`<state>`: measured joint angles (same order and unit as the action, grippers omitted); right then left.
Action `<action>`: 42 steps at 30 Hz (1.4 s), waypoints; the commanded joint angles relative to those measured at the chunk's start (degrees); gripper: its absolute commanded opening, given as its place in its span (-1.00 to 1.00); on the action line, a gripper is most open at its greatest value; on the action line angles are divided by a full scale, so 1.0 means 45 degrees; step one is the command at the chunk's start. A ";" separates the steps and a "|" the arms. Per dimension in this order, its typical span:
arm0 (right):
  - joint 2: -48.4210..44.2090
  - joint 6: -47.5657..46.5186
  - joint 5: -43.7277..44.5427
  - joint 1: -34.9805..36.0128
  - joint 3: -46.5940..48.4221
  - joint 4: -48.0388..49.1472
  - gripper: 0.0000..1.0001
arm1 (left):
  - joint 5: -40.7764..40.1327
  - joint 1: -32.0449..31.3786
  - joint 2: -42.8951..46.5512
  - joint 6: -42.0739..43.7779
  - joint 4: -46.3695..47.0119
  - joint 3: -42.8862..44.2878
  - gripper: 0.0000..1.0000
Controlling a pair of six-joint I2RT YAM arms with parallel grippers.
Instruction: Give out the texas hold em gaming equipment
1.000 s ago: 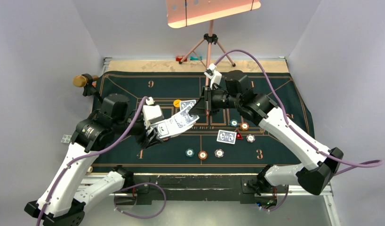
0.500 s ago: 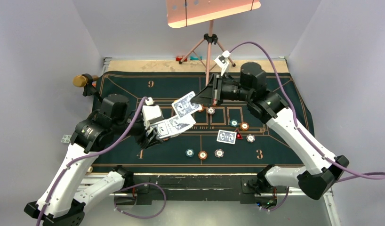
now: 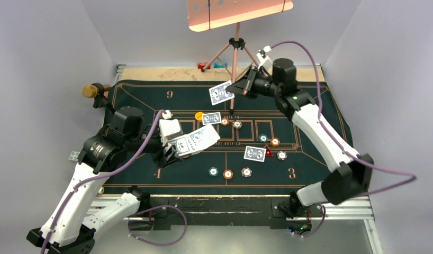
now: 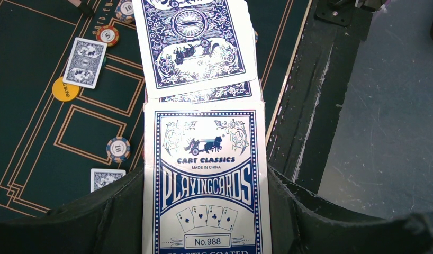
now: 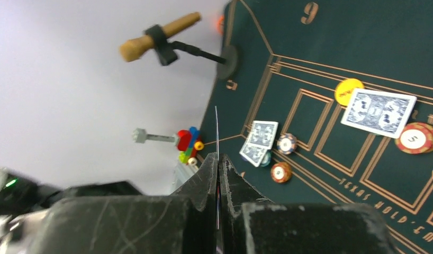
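My left gripper [image 3: 174,147] is shut on a blue and white playing-card box [image 4: 204,190], held above the mat's left half. Blue-backed cards [image 4: 196,47] fan out of the box's far end. Over the far middle of the mat, my right gripper [image 3: 242,87] is shut on a single card [image 3: 220,93]; the right wrist view shows that card edge-on [image 5: 216,129] between the closed jaws. On the mat lie one card [image 3: 211,118] beside a yellow disc [image 3: 199,115], two overlapping cards [image 3: 254,153], a red triangular marker [image 3: 268,153], and teal, orange and white chips [image 3: 227,174].
The dark green felt mat [image 3: 151,95] covers the table. A tripod [image 3: 235,50] stands at the far middle. A wooden-headed stand [image 3: 90,91] sits at the mat's far left corner. Small coloured pieces [image 3: 212,65] lie behind the mat.
My right gripper has pulled one card off the fanned deck and carried it up and toward the far side. The left arm and its box have stayed put.
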<state>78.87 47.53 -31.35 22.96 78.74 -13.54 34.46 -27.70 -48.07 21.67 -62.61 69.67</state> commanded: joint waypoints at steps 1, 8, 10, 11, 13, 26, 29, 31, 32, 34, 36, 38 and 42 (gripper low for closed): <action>0.1694 -0.0281 0.0934 0.0036 -0.0617 0.1311 -1.00 | 0.0351 0.0102 0.0126 0.0064 0.0283 0.0519 -1.00; 0.4160 -0.0411 0.2756 0.0634 -0.1301 0.3313 -1.00 | 0.0331 0.0107 0.0173 0.0034 0.0358 0.0368 -1.00; 0.4881 -0.0341 0.3007 0.0788 -0.1041 0.3588 -1.00 | 0.0296 0.0107 0.0185 0.0028 0.0376 0.0340 -1.00; 0.5235 -0.0346 0.3201 0.0868 -0.0829 0.3557 -1.00 | 0.0256 0.0107 0.0189 0.0033 0.0378 0.0329 -1.00; 0.5928 -0.0271 0.3676 0.1049 -0.0448 0.3625 -1.00 | 0.0251 0.0104 0.0193 0.0013 0.0402 0.0302 -1.00; 0.8755 0.1053 0.5963 0.1712 0.0841 0.4216 -1.00 | 0.0282 0.0102 0.0145 -0.0012 0.0410 0.0378 -1.00; 0.8975 0.1133 0.6090 0.1739 0.0987 0.4155 -1.00 | 0.0292 0.0102 0.0153 -0.0028 0.0445 0.0322 -1.00; 0.9112 0.1154 0.6043 0.1746 0.1163 0.3919 -1.00 | 0.0311 0.0117 0.0155 -0.0030 0.0437 0.0338 -1.00; 0.9121 0.1157 0.6007 0.1764 0.1173 0.3836 -0.96 | 0.0311 0.0104 0.0153 -0.0026 0.0432 0.0355 -1.00; 0.9064 0.1119 0.5996 0.1780 0.1108 0.3801 -0.75 | 0.0299 0.0102 0.0156 -0.0031 0.0399 0.0377 -1.00; 0.8971 0.1101 0.5900 0.1790 0.1068 0.3697 -0.48 | 0.0275 0.0107 0.0174 -0.0011 0.0378 0.0377 -1.00; 0.8865 0.0981 0.5824 0.1789 0.1104 0.3481 -0.26 | 0.0258 0.0103 0.0188 0.0006 0.0346 0.0368 -1.00; 0.8515 0.0713 0.5744 0.1792 0.1074 0.2983 0.14 | 0.0233 0.0112 0.0243 0.0009 0.0328 0.0376 -1.00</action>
<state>119.79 52.01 -5.78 30.74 81.80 2.13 34.44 -27.70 -47.94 21.67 -62.63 69.67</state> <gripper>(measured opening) 0.520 0.707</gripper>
